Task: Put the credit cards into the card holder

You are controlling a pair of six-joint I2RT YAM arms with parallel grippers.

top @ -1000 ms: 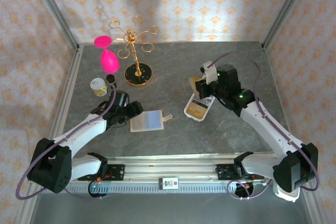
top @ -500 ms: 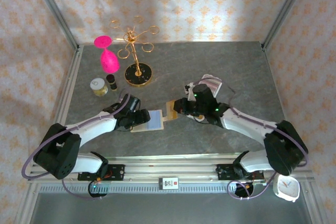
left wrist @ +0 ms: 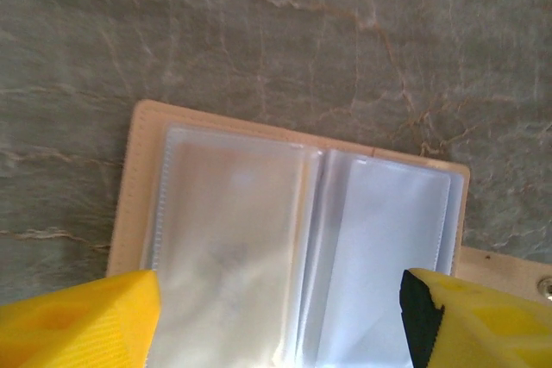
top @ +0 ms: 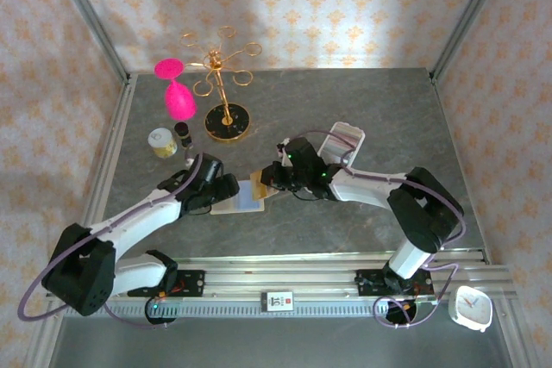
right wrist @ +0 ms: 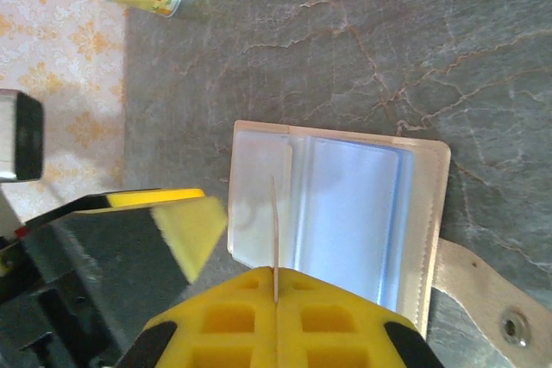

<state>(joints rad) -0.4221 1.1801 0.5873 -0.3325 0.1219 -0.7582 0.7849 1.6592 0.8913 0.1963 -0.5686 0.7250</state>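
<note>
One grey marbled table carries the work. On it the card holder lies opened flat near the middle, between the two arms, with its snap tab towards the right arm. Its clear sleeves look empty in both wrist views. On that showing no card is seated yet, and the insertion remains to be done. A white tray stands behind the right arm; its contents are not legible. The left gripper stands wide, one finger over each side of the holder. Contact cannot be confirmed, and nothing is gripped. The right gripper is clamped on one credit card, held edge-on above the sleeve page nearer the right arm.
</note>
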